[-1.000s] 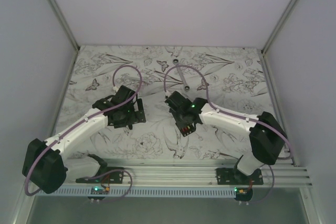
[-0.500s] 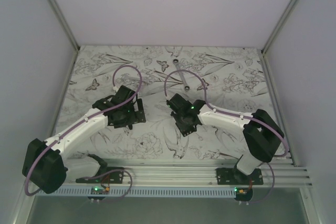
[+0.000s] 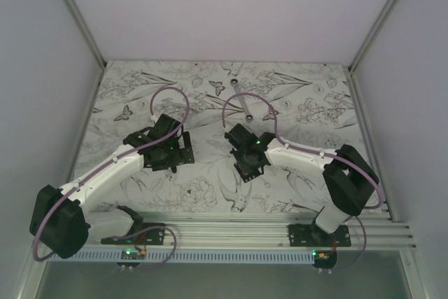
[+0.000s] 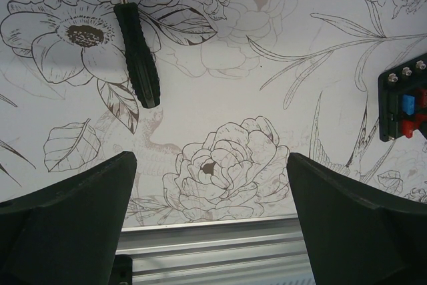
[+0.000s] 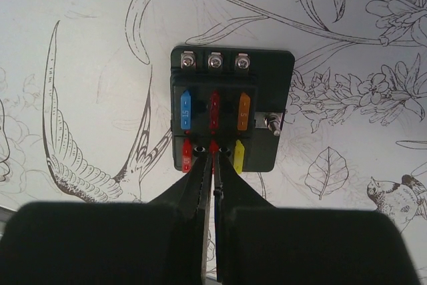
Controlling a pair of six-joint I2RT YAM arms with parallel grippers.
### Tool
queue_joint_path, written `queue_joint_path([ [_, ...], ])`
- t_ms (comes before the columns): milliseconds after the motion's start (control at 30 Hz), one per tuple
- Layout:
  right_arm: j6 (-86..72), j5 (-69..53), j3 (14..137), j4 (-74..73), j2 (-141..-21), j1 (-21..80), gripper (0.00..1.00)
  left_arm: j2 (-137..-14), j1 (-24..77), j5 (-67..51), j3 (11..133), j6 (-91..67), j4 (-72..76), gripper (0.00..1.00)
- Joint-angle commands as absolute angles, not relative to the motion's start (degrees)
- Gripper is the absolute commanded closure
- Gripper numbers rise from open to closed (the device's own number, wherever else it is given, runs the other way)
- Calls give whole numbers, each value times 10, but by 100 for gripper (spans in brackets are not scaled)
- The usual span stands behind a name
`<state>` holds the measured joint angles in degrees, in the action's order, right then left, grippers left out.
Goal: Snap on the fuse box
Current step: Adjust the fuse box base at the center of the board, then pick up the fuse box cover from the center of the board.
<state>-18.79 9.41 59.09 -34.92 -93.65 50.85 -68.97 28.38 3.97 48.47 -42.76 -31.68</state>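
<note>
Note: found R hand [image 5: 213, 155] nearly together at fuse box [image 5: 231, 108] lower row, L hand [image 4: 210, 158] wide apart; prob. needed square, centred press.

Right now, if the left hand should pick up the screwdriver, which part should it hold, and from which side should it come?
Probably the middle of the black handle of the screwdriver, from straight above. It lies flat with bare table along both long sides, so the open left hand can close across its slim width.
</note>
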Motion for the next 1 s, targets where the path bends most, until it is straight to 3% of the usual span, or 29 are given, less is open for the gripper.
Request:
queue_joint_path([
  [0, -195, 72, 581, -340, -960, 506, 95, -690, 279, 38, 476, -423, -324, 0],
  [167, -192, 71, 577, -336, -938, 506, 94, -697, 279, 47, 486, -420, -323, 0],
  [467, -179, 147, 537, -291, -792, 491, 62, -821, 280, 82, 605, -420, -324, 0],
  [633, -184, 147, 461, -222, -740, 450, 51, -948, 271, 94, 710, -414, -326, 0],
  [767, -189, 144, 403, -161, -697, 425, 30, -1032, 261, 111, 789, -430, -332, 0],
  [967, -185, 127, 346, -111, -671, 393, 13, -1130, 245, 147, 900, -429, -354, 2],
])
